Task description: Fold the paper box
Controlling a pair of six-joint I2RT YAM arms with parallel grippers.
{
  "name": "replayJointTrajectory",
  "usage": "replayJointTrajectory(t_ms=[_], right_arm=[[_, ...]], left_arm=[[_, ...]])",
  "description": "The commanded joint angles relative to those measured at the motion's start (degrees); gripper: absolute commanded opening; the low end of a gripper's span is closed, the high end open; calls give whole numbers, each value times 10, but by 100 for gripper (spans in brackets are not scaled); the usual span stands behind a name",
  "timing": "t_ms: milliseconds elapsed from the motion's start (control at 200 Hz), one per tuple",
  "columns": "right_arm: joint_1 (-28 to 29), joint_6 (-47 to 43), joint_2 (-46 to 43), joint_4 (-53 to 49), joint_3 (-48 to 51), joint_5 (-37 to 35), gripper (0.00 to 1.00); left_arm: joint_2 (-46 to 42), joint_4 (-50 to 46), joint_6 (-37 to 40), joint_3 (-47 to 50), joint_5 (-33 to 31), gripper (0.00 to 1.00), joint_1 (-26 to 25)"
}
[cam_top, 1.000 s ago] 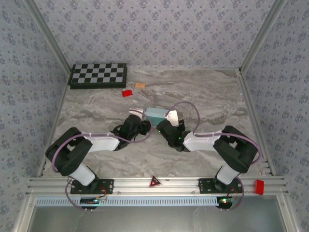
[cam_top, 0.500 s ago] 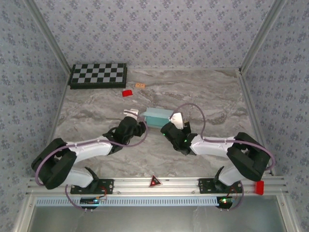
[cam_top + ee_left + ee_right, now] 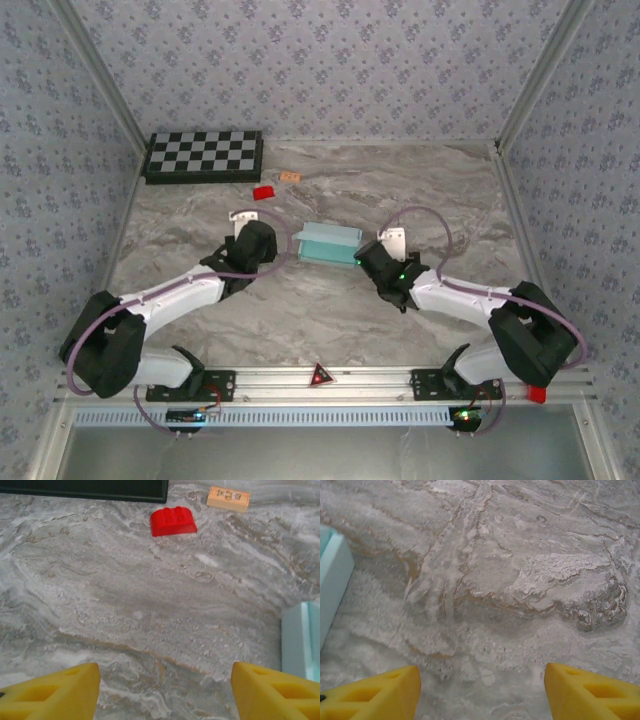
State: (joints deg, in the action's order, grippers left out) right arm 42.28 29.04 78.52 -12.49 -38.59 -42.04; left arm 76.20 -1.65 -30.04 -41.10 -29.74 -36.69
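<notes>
Black-and-grey checkerboard [image 3: 204, 155] lies at the far left corner of the grey marbled table [image 3: 440, 200]; no writing on it.

Left arm reaches low and long from its base, diagonally toward table centre. The left gripper [image 3: 243, 224] is just left of the box, not touching it. In the left wrist view the left gripper [image 3: 165, 690] is spread wide, its yellow fingers [image 3: 50, 692] at the two bottom corners, bare table between them, nothing held.

Small red studded plastic brick [image 3: 173, 521] sits ahead of it. Beside that is a small tan wooden block [image 3: 228, 498] with dark printed marks, too blurred to read.

Pale aqua paper box [image 3: 327, 244] lies at table centre between the two grippers as a low rectangular box, free of both. Its edge shows at the right of the left wrist view and at the left of the right wrist view.

Right arm mirrors the left, low and stretched. The right gripper [image 3: 480, 692] is wide too, with only marble between its yellow fingers [image 3: 592, 690].

One second ago both grippers were crowded up against the box with the elbows raised. Since then both have pulled outward and the arms have flattened. The box is in roughly the same spot.
</notes>
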Motion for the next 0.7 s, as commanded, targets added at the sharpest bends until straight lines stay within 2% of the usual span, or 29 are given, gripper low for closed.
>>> replayJointTrajectory(t_ms=[0,170,340,545,695], right_arm=[[-30,-17,-26,-17,-32,67,68],[-106,-9,-38,-31,-80,238,65],[-133,-15,-35,-14,-110,334,64],[-149,-43,-7,15,-137,436,61],[-148,-35,16,21,-144,447,58]], left_arm=[[10,-10,15,-44,100,69,22],[31,0,10,-83,245,69,64],[62,2,4,-119,340,66,70],[109,-15,1,-161,394,61,69],[134,-23,3,-176,415,57,69]])
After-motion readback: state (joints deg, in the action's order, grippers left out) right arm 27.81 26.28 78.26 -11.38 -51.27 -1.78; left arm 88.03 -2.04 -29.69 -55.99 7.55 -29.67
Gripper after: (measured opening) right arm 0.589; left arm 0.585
